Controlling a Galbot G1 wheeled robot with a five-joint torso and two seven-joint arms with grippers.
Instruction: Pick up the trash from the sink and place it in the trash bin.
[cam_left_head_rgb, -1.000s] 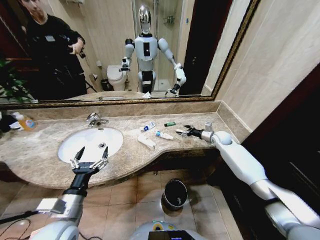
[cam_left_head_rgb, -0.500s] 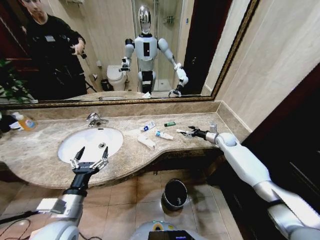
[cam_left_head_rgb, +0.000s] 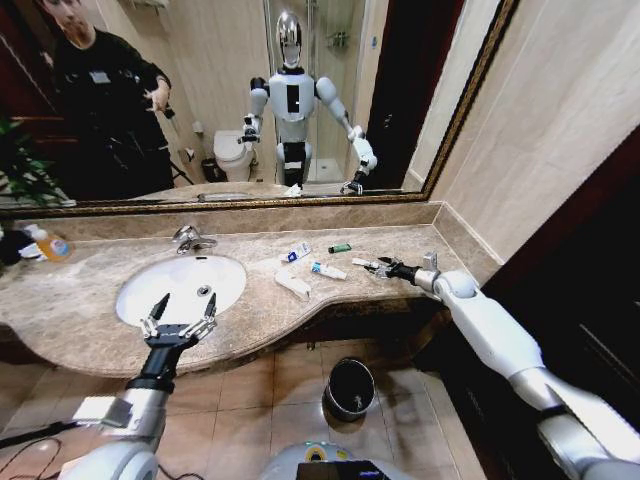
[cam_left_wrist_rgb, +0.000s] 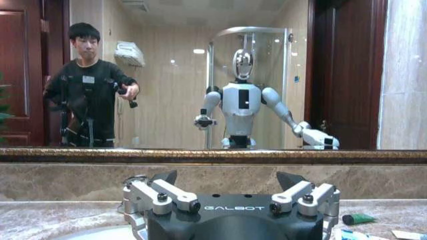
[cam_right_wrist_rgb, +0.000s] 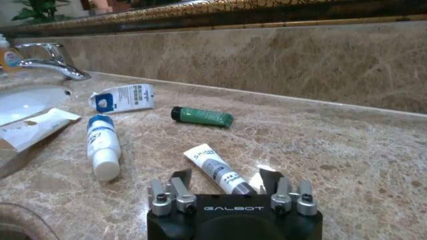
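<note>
The beige mottled marble desk (cam_left_head_rgb: 90, 310) curved along a gold-framed mirror (cam_left_head_rgb: 200, 110) in a tiled bathroom, with the white oval sink (cam_left_head_rgb: 180, 287) and its chrome faucet (cam_left_head_rgb: 190, 238) set into it. A white-topped orange bottle (cam_left_head_rgb: 48, 243) stood at the desk's far left. On the brown tile floor below sat the small round black trash bin (cam_left_head_rgb: 350, 386).

The trash lay on the desk to the right of the sink, not in it: a flat white packet (cam_left_head_rgb: 293, 285) nearest the basin, a white tube with a blue cap (cam_left_head_rgb: 326, 270), a white-and-blue tube (cam_left_head_rgb: 295, 253), a small dark-green tube (cam_left_head_rgb: 340, 248) and a small white tube with grey print (cam_left_head_rgb: 364, 263).

The right hand (cam_left_head_rgb: 384, 269) reached low over the desk, its fingers still mostly open. The right wrist view showed that small white tube (cam_right_wrist_rgb: 217, 169) lying between the fingertips (cam_right_wrist_rgb: 179, 179), though contact could not be made out, and it also showed the green tube (cam_right_wrist_rgb: 201, 116) close up.

The left hand (cam_left_head_rgb: 178, 323) hung spread wide over the desk's front edge by the sink. The left wrist view looked across its open fingers (cam_left_wrist_rgb: 160, 190) at the mirror.
</note>
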